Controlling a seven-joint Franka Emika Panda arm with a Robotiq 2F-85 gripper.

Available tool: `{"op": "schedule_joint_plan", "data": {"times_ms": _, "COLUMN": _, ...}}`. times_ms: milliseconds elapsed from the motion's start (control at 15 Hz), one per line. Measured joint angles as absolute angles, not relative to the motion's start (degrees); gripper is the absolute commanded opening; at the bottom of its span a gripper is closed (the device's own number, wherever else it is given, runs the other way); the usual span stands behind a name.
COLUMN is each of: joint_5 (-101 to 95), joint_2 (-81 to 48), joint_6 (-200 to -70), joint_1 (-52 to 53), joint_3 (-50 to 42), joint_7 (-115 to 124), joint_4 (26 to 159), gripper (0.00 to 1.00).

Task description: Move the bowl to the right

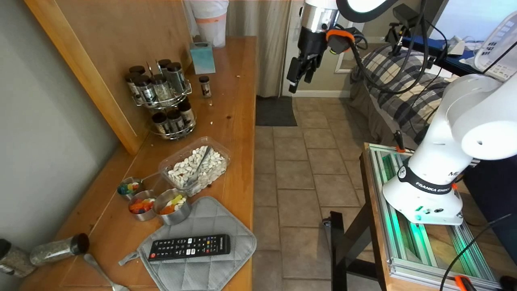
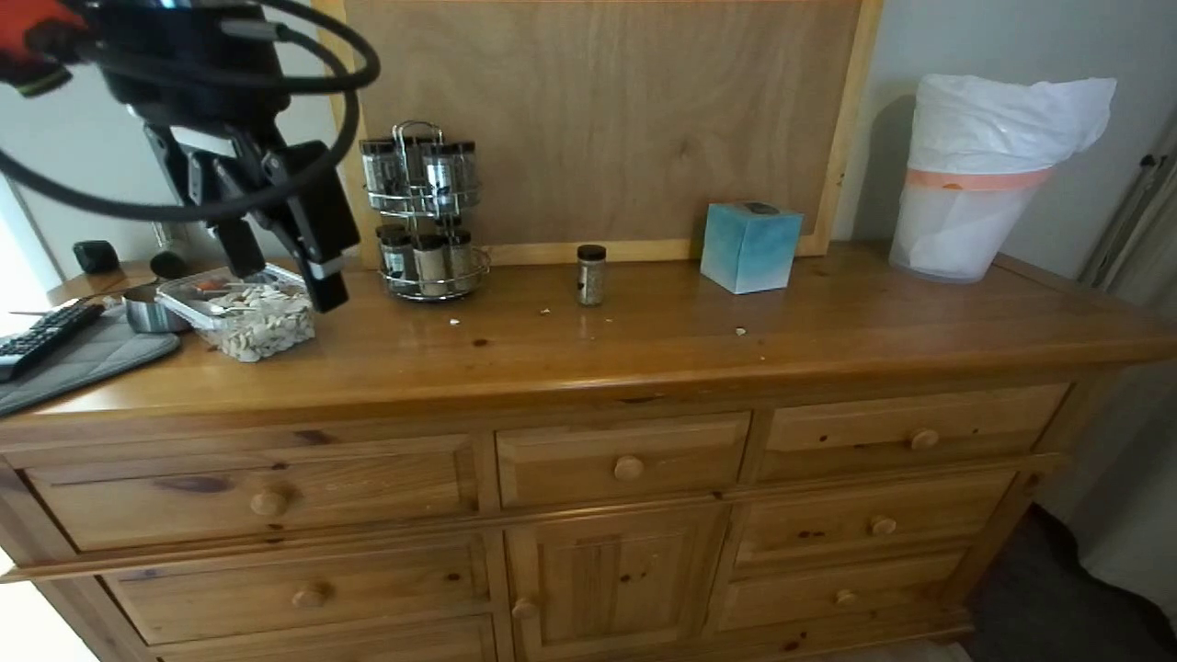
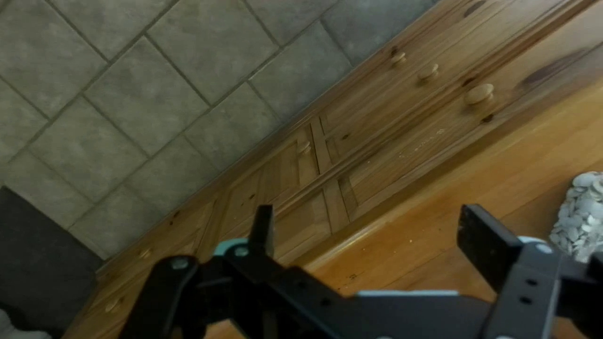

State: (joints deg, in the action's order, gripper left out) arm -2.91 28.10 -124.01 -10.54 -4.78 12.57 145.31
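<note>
The bowl is a clear plastic tub of pale cream-white seeds, with a grey spoon in it. It stands on the wooden dresser top in both exterior views (image 1: 213, 177) (image 2: 259, 333). In the wrist view only part of the bowl (image 3: 579, 219) shows, at the right edge beyond a finger. My gripper is open and empty, high in the air, apart from the bowl, in both exterior views (image 1: 301, 84) (image 2: 287, 283). In an exterior view its fingers overlap the bowl's right part. In the wrist view my gripper (image 3: 366, 212) has the dresser's front edge between its fingers.
A two-tier spice rack (image 1: 163, 101) and a single jar (image 2: 590, 276) stand by the back panel. A blue tissue box (image 2: 750, 248) and a bin (image 2: 965, 221) stand farther right. Metal cups (image 1: 173, 214), a remote (image 1: 190, 247) and a grey pad (image 1: 190, 270) lie near the bowl.
</note>
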Motion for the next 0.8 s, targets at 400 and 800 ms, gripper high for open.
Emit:
{"op": "schedule_joint_plan", "data": {"times_ms": 400, "joint_5": 3.1, "joint_2": 17.2, "joint_6": -130.0, "joint_1": -6.6, "joint_3": -1.5, "joint_7": 18.1, "joint_4": 141.1, "gripper": 1.0}}
{"op": "schedule_joint_plan", "data": {"times_ms": 800, "joint_5": 3.3, "joint_2": 3.6, "joint_6": -131.1, "joint_1": -3.5, "joint_3": 0.5, "joint_7": 20.4, "joint_4": 128.7, "gripper": 1.0}}
